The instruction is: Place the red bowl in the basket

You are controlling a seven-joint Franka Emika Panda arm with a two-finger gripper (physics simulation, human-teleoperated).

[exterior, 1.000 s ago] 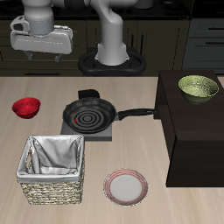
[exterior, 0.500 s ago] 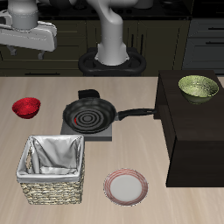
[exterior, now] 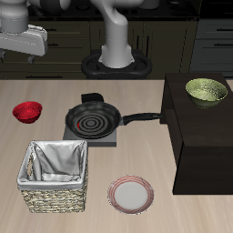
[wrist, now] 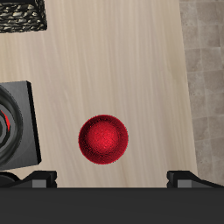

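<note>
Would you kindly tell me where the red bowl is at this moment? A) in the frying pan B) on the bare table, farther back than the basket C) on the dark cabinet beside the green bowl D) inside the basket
B: the red bowl sits on the bare wooden table, farther back than the basket and beside the frying pan, touching neither.

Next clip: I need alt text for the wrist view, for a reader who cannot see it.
Seen from directly above, a small glossy red bowl sits alone on the pale wooden table, with the gripper's dark fingertips visible at the frame edge. A black stove's edge lies beside the bowl, and a woven basket's corner farther off.
</note>
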